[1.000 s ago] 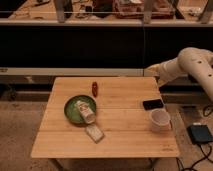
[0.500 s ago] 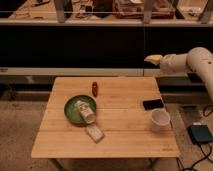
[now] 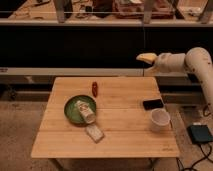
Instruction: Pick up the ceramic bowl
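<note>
Observed: the gripper point(image 3: 143, 57) hangs in the air beyond the back right corner of the surface point(image 3: 125, 132), above it and touching nothing. The arm reaches in from the right and points left. The gripper is partly open.

The ceramic bowl point(image 3: 70, 107) sits flat on the left half of the surface, about midway between the back and front edges and well apart from the gripper. A pale, cup-like object point(image 3: 85, 113) lies tilted across the bowl's front right rim, partly inside it. A flat pale packet point(image 3: 94, 133) lies just in front of the bowl, toward the front edge.

Also noted: a small red item point(image 3: 94, 88) near the back edge, and a dark flat device point(image 3: 153, 104) and a white cup point(image 3: 160, 120) along the right edge.

Assessment: the approach has barely begun. The left and back rim looks the clearer place to grasp, since the tilted object blocks the front right.
</note>
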### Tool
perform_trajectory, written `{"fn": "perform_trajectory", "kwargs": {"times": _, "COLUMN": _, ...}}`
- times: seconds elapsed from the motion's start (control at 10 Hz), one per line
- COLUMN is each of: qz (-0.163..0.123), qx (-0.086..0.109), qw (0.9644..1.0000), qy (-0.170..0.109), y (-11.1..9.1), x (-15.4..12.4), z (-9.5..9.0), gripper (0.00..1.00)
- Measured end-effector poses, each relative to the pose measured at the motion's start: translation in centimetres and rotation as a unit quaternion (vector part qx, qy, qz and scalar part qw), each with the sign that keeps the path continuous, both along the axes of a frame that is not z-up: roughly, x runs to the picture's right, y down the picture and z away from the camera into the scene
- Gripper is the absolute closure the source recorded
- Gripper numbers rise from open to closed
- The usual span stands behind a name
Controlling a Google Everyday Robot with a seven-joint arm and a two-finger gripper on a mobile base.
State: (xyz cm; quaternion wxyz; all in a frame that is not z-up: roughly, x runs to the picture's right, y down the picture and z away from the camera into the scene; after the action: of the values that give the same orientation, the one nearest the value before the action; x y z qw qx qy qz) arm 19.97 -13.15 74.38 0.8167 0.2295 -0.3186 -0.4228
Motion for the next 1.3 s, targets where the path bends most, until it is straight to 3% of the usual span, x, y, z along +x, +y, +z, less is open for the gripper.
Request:
{"fn": "perform_trajectory", "kwargs": {"times": 0.1, "qz": -0.048, "qx": 0.022, "qw": 0.9978, "qy": -0.041, "y": 0.7, "x": -2.4, "z": -1.0, "gripper": 0.35}}
{"fn": "perform_trajectory", "kwargs": {"times": 0.2, "qz": -0.092, "qx": 0.036, "qw": 0.9920, "qy": -0.079, "y": 1.7, "x": -4.6, "z": -1.9, "gripper": 0.35}}
{"fn": "perform_trajectory", "kwargs": {"times": 0.3, "qz": -0.113, "qx": 0.040, "qw": 0.9880, "qy": -0.097, "y": 2.3, "x": -5.6, "z": -2.3, "gripper": 0.35}}
{"fn": "perform_trajectory", "kwargs": {"times": 0.4, "qz": -0.211, "qx": 0.030, "qw": 0.9620, "qy": -0.171, "y": 6.6, "x": -8.8, "z": -3.5, "gripper": 0.35}}
{"fn": "perform_trajectory", "kwargs": {"times": 0.6, "qz": -0.248, "qx": 0.021, "qw": 0.9480, "qy": -0.198, "y": 8.4, "x": -9.6, "z": -4.0, "gripper": 0.35}}
{"fn": "perform_trajectory", "kwargs": {"times": 0.8, "qz": -0.256, "qx": 0.020, "qw": 0.9455, "qy": -0.200, "y": 8.8, "x": -9.7, "z": -4.1, "gripper": 0.35}}
{"fn": "perform_trajectory", "kwargs": {"times": 1.0, "qz": -0.271, "qx": 0.018, "qw": 0.9450, "qy": -0.182, "y": 9.4, "x": -10.8, "z": -3.4, "gripper": 0.35}}
{"fn": "perform_trajectory", "kwargs": {"times": 1.2, "qz": -0.289, "qx": 0.011, "qw": 0.9469, "qy": -0.140, "y": 10.4, "x": -13.2, "z": -1.6, "gripper": 0.35}}
{"fn": "perform_trajectory", "kwargs": {"times": 1.3, "qz": -0.302, "qx": 0.007, "qw": 0.9476, "qy": -0.105, "y": 11.3, "x": -14.9, "z": -0.2, "gripper": 0.35}}
